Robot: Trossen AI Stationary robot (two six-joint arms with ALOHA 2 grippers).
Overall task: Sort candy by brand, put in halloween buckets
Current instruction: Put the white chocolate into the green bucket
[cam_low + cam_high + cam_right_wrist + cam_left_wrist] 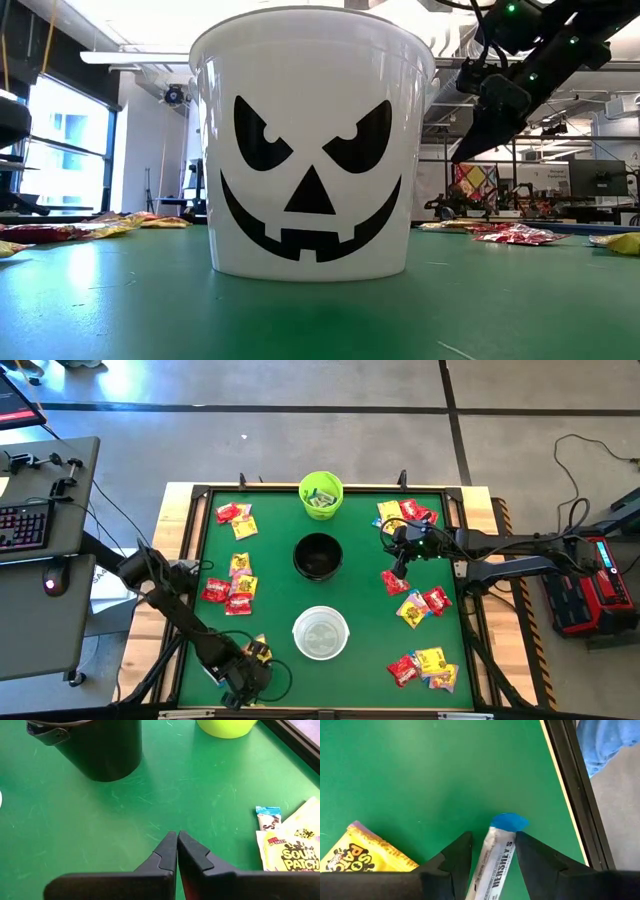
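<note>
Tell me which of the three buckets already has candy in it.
The lime green plastic bucket at the table's far edge: pale wrappers show inside. The black bucket and white bucket look empty.

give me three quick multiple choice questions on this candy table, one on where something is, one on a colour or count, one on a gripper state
1. Which bucket stands between the other two in the high view?
A. lime green
B. black
C. white

2. How many buckets are on the table?
A. two
B. three
C. four

3. What is the left gripper doing?
A. hanging open over a bucket
B. shut on nothing
C. open around a Hershey's packet

Answers:
1 B: the black bucket sits in line between the lime green bucket and the white bucket.
2 B: those three are all that show.
3 C: in the left wrist view the left gripper has the Hershey's packet between its fingers; the right gripper is shut, holding nothing visible.
</note>
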